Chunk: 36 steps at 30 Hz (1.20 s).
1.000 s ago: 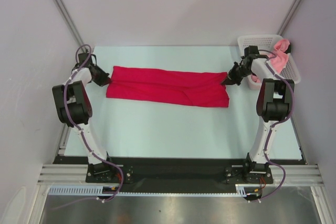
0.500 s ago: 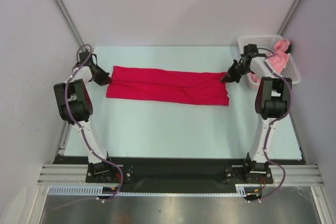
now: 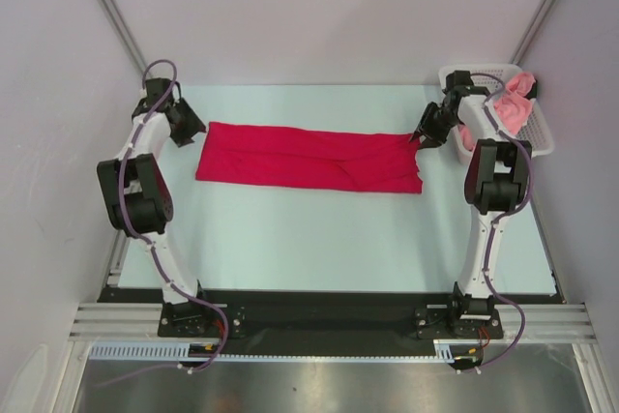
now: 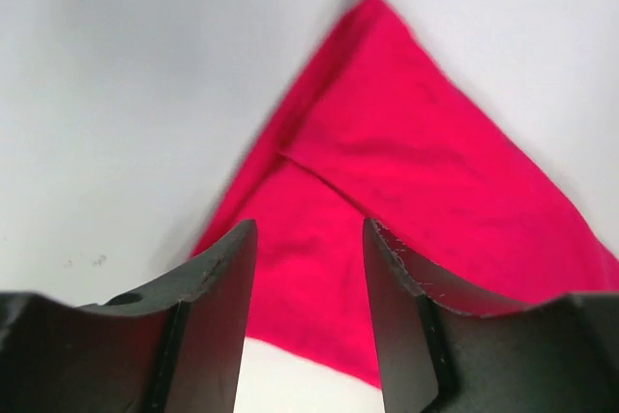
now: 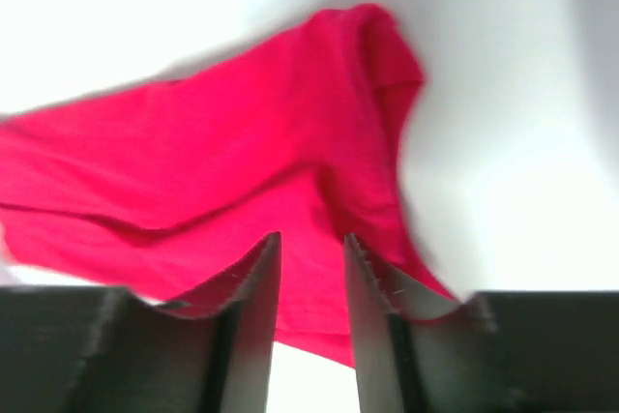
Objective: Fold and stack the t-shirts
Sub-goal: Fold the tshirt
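A crimson red t-shirt (image 3: 309, 157) lies folded into a long flat band across the far half of the table. My left gripper (image 3: 192, 130) hovers just off its left end, jaws open, nothing between them; the left wrist view shows the red cloth (image 4: 406, 181) lying below the parted fingers (image 4: 224, 278). At the shirt's right end my right gripper (image 3: 419, 135) is open too, with the crumpled red corner (image 5: 368, 74) beneath it. A salmon pink t-shirt (image 3: 513, 99) sits bunched in the white basket (image 3: 488, 73) at the far right.
The white mesh basket stands at the table's far right corner, close behind my right arm. Grey walls enclose the table on three sides. Pale table surface (image 3: 319, 239) stretches between the shirt and the arm bases.
Both grippers have opened and let go of the red shirt's ends, then lifted back slightly. The shirt now rests flat on the table.
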{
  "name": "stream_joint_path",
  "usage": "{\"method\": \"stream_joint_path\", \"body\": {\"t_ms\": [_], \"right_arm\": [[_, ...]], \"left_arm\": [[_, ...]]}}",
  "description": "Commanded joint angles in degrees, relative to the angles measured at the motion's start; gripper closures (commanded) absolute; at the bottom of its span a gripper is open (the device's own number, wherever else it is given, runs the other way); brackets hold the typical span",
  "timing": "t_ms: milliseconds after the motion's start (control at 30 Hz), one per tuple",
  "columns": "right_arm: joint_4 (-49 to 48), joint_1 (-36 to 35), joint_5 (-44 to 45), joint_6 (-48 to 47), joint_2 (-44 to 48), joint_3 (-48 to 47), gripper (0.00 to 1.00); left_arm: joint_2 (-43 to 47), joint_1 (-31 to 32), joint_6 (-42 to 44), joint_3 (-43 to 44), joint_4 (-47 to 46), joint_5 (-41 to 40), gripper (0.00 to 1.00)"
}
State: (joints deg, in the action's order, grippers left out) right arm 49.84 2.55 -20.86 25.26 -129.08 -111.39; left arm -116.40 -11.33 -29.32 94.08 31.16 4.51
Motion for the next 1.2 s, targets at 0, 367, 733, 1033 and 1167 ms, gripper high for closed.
{"method": "stream_joint_path", "body": {"t_ms": [0, 367, 733, 1033, 1167], "right_arm": [[5.87, -1.67, 12.48, -5.39, 5.41, -2.52, 0.57], [3.17, -12.2, 8.13, -6.38, 12.09, 1.78, 0.57], [-10.64, -26.18, -2.07, 3.56, 5.07, 5.31, 0.66], [-15.48, -26.54, -2.96, 8.23, -1.61, 4.44, 0.84], [-13.99, -26.19, -0.33, 8.06, -5.3, 0.58, 0.86]], "left_arm": [[9.68, 4.63, 6.64, -3.27, 0.57, 1.28, 0.48], [3.3, 14.58, 4.01, -6.46, -3.47, 18.07, 0.53], [-4.54, 13.88, 4.71, -6.02, -3.74, 14.56, 0.54], [-4.37, 13.27, 6.47, -8.04, -3.65, 14.91, 0.54], [-3.4, 13.09, 7.26, -8.83, -3.65, 15.17, 0.54]]}}
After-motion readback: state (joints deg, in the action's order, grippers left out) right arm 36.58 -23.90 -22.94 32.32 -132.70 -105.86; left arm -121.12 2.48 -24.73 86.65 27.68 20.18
